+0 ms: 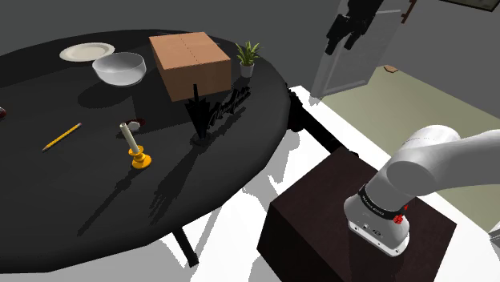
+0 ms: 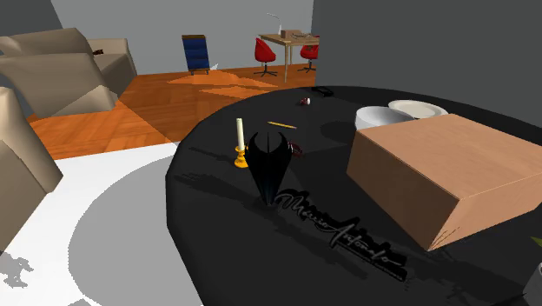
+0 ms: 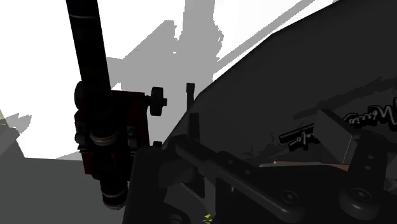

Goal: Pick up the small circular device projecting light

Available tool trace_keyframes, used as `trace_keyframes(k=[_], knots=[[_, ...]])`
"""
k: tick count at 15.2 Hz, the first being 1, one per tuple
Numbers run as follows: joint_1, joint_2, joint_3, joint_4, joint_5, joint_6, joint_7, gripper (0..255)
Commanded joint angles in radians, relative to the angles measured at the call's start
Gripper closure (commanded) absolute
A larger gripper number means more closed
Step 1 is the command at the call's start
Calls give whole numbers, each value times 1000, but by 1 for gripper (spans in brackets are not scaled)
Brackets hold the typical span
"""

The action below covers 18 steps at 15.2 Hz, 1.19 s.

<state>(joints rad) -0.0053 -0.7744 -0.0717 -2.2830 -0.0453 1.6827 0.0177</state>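
Your gripper (image 1: 340, 46) hangs high beyond the black table's (image 1: 48, 216) rim, fingers apart and empty, seemingly not yet reaching, since the small round light (image 1: 138, 122) lies well away, near the candle (image 1: 136, 148).

Black round table (image 1: 48, 208) with box (image 1: 191, 62), bowl (image 1: 119, 68), candle (image 1: 135, 146), pencil (image 1: 62, 137)

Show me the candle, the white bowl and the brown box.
candle (image 1: 128, 138): shoulder view, on its white stick.
white bowl (image 1: 120, 74): shoulder view, on its outer wall.
brown box (image 1: 188, 51): shoulder view, on its top face.
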Motion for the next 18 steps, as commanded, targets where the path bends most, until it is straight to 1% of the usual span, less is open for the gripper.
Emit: trace_keyframes(k=[1, 5, 9, 14, 18], knots=[[0, 0, 0, 0, 0, 0, 0, 0], [13, 19, 101, -11, 45, 30, 138, 0], [22, 63, 202, 4, 85, 63, 275, 0], [25, 153, 327, 57, 117, 105, 446, 0], [18, 250, 427, 127, 120, 134, 587, 0]])
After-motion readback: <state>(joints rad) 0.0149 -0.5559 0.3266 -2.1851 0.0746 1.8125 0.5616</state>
